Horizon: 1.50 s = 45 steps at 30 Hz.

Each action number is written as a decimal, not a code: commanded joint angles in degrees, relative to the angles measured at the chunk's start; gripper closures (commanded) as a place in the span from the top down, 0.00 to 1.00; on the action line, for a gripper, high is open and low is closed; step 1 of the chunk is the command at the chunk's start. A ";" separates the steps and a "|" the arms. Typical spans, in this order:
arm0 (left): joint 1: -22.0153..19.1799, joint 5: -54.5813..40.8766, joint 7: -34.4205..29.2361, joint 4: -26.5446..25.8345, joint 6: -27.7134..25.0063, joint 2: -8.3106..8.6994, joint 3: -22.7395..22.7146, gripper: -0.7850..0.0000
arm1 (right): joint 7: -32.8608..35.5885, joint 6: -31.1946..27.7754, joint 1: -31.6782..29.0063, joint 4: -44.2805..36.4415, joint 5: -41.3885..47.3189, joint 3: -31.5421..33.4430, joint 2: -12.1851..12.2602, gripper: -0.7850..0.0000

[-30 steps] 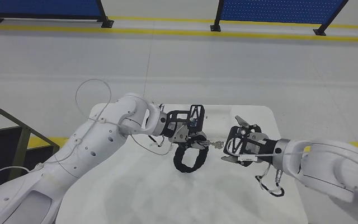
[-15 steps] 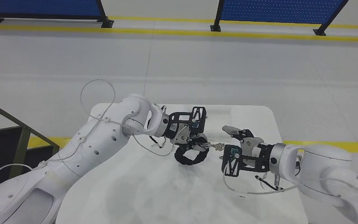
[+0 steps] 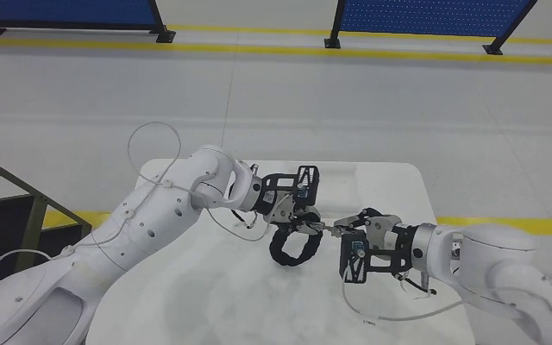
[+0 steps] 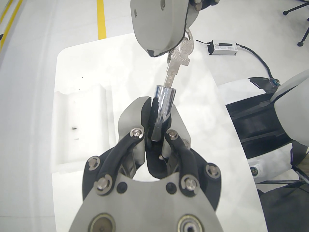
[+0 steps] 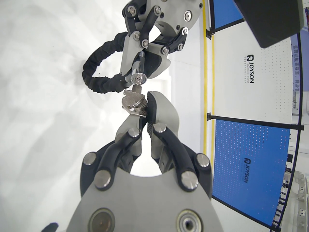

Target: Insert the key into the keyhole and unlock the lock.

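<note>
The lock is a chrome cylinder (image 4: 164, 105) on a black cable loop (image 3: 291, 248). My left gripper (image 4: 158, 112) is shut on the cylinder and holds it above the white table (image 3: 216, 293). A silver key (image 4: 179, 56) has its blade in the keyhole at the cylinder's end (image 5: 138, 78). My right gripper (image 5: 140, 107) is shut beside the key's head (image 5: 132, 98), facing the left gripper (image 5: 144, 59) head-on. In the top view the two grippers meet at the key (image 3: 332, 228) over the table's middle. A second key on the same ring sits against the one in the keyhole.
A white foam tray (image 4: 79, 126) lies on the table beyond the lock. A grey power adapter (image 4: 223, 47) with its cable lies on the floor past the table edge. Blue barrier panels (image 3: 431, 15) stand far behind.
The right gripper has moved left toward the lock, turned, and shut beside the head of the key sticking out of the cylinder. The left arm has barely shifted.
</note>
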 commanded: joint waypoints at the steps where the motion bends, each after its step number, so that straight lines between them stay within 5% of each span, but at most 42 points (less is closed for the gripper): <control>1: -0.09 -0.01 0.33 0.10 0.00 0.06 0.08 0.00 | 0.10 -0.27 0.07 0.00 -0.44 -0.19 -0.16 0.16; 5: -0.38 0.18 1.01 -0.01 0.00 0.25 0.19 0.00 | 1.85 0.19 0.12 0.00 -0.88 -0.65 -0.52 0.35; 12: -0.68 0.50 1.98 -0.02 0.00 0.71 0.42 0.00 | 0.22 -0.58 1.15 0.00 -1.18 -0.58 -1.21 0.18; 35: -1.58 1.15 4.79 0.80 0.00 1.44 1.47 0.00 | -2.67 -3.63 1.12 0.00 -3.24 0.87 -2.76 0.26; 39: -1.56 1.21 5.09 0.70 0.00 1.48 1.80 0.00 | -2.89 -4.04 1.09 0.00 -3.40 1.05 -3.01 0.22; 43: -1.78 1.19 5.10 0.68 0.00 1.45 2.14 0.00 | -2.65 -4.14 1.08 0.00 -2.99 1.03 -3.30 0.00; 45: -1.89 1.11 5.13 0.71 0.00 1.44 2.30 0.00 | -2.28 -4.11 1.10 0.00 -2.53 1.01 -3.44 0.00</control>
